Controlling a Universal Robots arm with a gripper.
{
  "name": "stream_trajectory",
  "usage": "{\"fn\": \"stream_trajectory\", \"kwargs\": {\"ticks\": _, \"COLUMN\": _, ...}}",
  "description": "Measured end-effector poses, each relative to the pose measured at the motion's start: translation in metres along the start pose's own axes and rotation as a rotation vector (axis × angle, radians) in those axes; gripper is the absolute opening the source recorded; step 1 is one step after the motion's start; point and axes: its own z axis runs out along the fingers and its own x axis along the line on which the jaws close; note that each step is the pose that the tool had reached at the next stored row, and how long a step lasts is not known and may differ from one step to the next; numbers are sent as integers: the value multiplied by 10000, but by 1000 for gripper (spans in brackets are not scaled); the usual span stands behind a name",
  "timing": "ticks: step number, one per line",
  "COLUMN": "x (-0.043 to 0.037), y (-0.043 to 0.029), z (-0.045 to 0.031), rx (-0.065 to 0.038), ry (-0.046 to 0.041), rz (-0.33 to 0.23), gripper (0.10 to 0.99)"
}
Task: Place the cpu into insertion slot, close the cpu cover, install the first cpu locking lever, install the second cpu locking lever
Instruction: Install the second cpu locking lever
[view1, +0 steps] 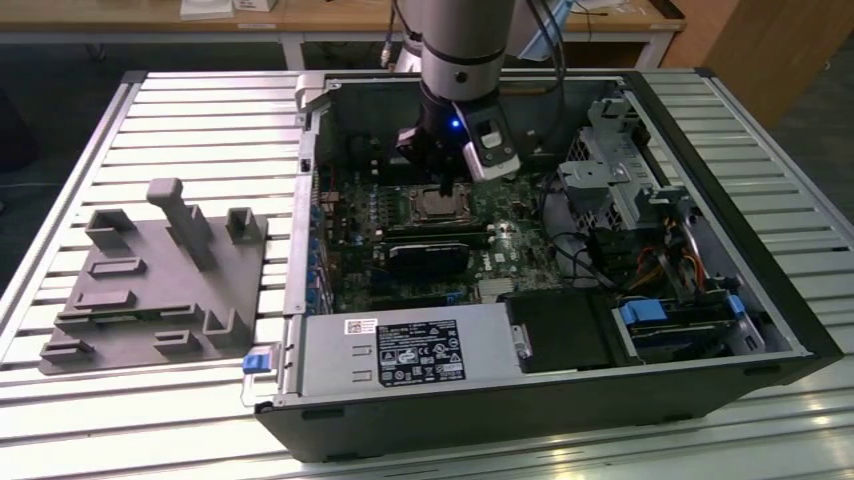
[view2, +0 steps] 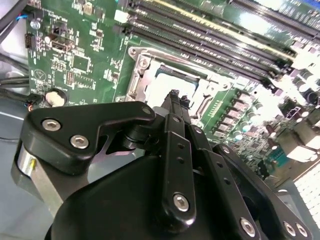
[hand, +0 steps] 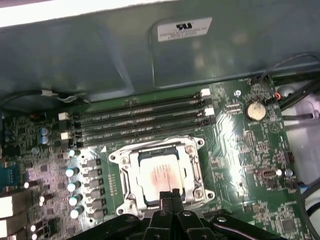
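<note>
The cpu (hand: 159, 174), a silvery square chip, lies flat in the insertion slot on the green board, and the slot is covered by it. The cpu cover (hand: 126, 172), a grey metal frame, lies down around the chip. My gripper (hand: 170, 194) hangs just above the chip's edge with its black fingers pressed together, shut on nothing. In the second wrist view the gripper (view2: 175, 97) ends over the cpu (view2: 165, 85). In the exterior view the gripper (view1: 441, 188) stands directly above the cpu (view1: 434, 205) inside the case. I cannot make out how the locking levers stand.
Black memory slots (hand: 140, 120) run beside the socket, with a coin battery (hand: 255, 111) and a row of capacitors (hand: 75, 185) nearby. The case wall (hand: 125, 50) rises close behind. A black module (view1: 427, 255), power supply (view1: 400, 350), drive cage (view1: 614, 180) and grey fixture plate (view1: 147, 290) surround the area.
</note>
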Motion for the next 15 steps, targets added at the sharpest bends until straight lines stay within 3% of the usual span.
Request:
{"fn": "stream_trajectory", "kwargs": {"ticks": 6, "x": -3, "y": 56, "z": 29, "rx": 6, "ry": -1, "rz": -1, "gripper": 106}}
{"fn": "stream_trajectory", "kwargs": {"ticks": 15, "x": -1, "y": 70, "z": 51, "rx": 62, "ry": -11, "rz": -3, "gripper": 106}}
